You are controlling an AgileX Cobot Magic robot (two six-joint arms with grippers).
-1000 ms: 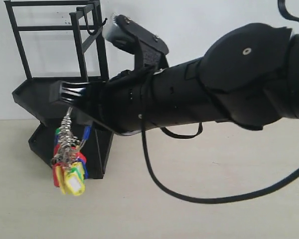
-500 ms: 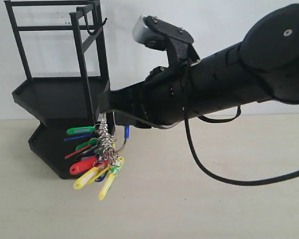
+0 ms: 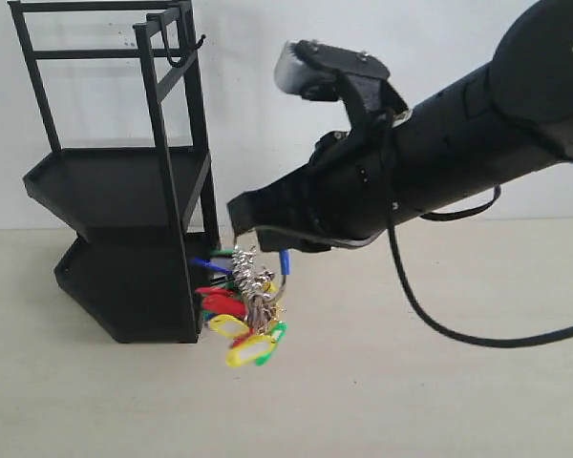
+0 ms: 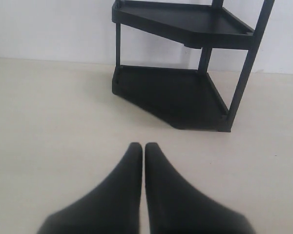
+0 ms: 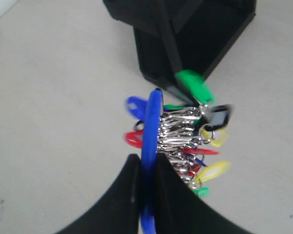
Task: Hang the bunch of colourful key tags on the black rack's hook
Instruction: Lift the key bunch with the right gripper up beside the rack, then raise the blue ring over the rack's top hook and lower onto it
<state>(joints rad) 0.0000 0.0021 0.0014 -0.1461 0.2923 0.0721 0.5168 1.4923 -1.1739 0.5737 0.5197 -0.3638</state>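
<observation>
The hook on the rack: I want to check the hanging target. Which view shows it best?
The exterior view: the hook stands out against the white wall at the rack's top. The left wrist view shows only the shelves, the right wrist view mostly the key tag bunch before the rack's foot; neither shows the hook.

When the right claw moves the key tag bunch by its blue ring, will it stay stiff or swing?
Probably floppy: the colourful key tag bunch hangs loose under the right claw, tags splayed. Likely to swing, since only the blue ring is pinched. Seemingly light: small plastic tags on thin silver links.
</observation>
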